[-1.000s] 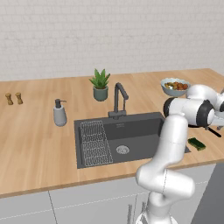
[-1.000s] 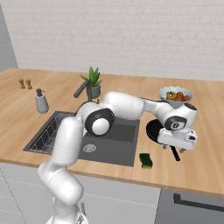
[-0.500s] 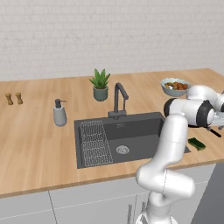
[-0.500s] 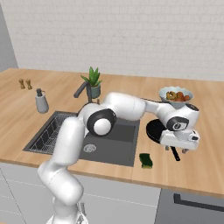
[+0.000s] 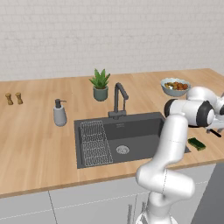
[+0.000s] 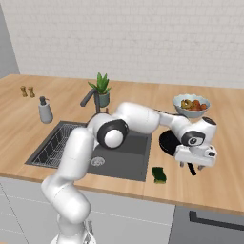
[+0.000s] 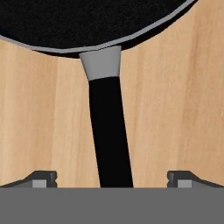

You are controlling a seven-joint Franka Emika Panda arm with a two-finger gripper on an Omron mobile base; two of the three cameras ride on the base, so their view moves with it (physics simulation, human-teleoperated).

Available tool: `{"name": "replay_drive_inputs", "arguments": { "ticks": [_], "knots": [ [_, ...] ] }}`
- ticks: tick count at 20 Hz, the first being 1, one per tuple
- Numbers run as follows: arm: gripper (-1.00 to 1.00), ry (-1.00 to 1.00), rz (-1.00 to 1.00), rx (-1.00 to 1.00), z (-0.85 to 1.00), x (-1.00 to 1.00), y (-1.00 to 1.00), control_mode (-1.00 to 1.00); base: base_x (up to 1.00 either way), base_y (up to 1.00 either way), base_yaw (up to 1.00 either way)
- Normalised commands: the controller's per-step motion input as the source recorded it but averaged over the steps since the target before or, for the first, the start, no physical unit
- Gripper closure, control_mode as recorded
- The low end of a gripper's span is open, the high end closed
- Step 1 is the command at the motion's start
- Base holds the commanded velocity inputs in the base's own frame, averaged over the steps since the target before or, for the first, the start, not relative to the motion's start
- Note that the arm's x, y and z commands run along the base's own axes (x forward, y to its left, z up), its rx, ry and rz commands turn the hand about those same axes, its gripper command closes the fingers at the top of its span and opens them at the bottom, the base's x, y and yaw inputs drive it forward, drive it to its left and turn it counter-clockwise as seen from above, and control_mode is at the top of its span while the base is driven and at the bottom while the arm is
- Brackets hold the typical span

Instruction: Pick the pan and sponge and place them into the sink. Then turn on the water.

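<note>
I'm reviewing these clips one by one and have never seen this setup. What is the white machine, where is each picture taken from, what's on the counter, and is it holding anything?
It is a rendered white robot arm on a drivable base. Two pictures come from cameras behind it, left and right; the third looks along its gripper. On the wooden counter are a sink, a pan, a sponge, a bowl of food, a potted plant, a soap dispenser and two small shakers. The gripper is open over the pan's handle, fingers either side, holding nothing.
</note>
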Motion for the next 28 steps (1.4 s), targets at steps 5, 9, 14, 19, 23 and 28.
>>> {"name": "replay_drive_inputs", "arguments": {
  "ticks": [5, 9, 14, 19, 23, 28],
  "knots": [
    [-1.0, -0.02, 0.0, 0.0, -0.16, 0.0, 0.0, -1.0, 0.0, 0.0, 0.0],
    [-1.0, -0.02, 0.0, 0.0, -0.15, 0.0, 0.0, -1.0, 0.0, 0.0, 0.0],
    [1.0, 0.0, 0.0, 0.0, -0.01, -0.01, 0.0, -1.0, 0.0, 0.0, 0.0],
    [1.0, 0.0, 0.0, 0.0, 0.0, -0.05, 0.0, -1.0, 0.0, 0.0, 0.0],
    [1.0, -0.01, -0.01, 0.0, 0.0, -0.14, 0.0, -1.0, 0.0, 0.0, 0.0],
    [1.0, -0.01, 0.0, 0.0, 0.16, -0.14, 0.04, -1.0, 0.0, 0.0, 0.0]
  ]
}}
